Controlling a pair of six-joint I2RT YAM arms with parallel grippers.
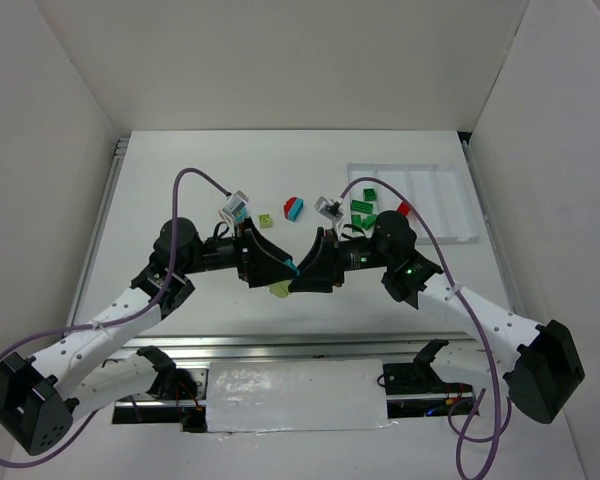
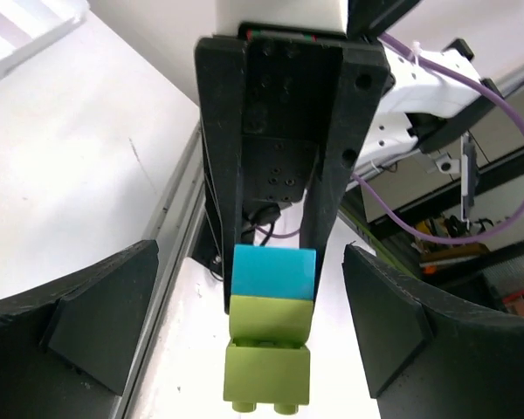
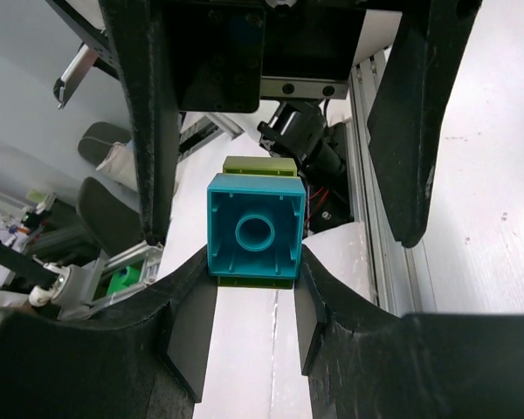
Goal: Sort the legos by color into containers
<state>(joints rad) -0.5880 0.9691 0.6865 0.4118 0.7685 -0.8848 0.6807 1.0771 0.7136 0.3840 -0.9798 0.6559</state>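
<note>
Between the two arms, above the table's near middle, hangs a stack of legos: a teal-blue brick (image 3: pixel 255 229) joined to yellow-green bricks (image 2: pixel 266 349). My right gripper (image 3: pixel 255 271) is shut on the teal-blue brick's sides. My left gripper (image 2: pixel 249 262) faces it, open, with its fingers (image 2: pixel 105 314) wide of the stack and not touching it. In the top view the yellow-green bricks (image 1: pixel 280 290) show under the two gripper heads. The white tray (image 1: pixel 435 200) with the containers lies at the back right.
Loose on the table behind the grippers are a red and teal pair (image 1: pixel 294 207), a yellow-green brick (image 1: pixel 267 219), dark green bricks (image 1: pixel 361 212) and a red brick (image 1: pixel 404 209) by the tray's near left corner. White walls enclose the table.
</note>
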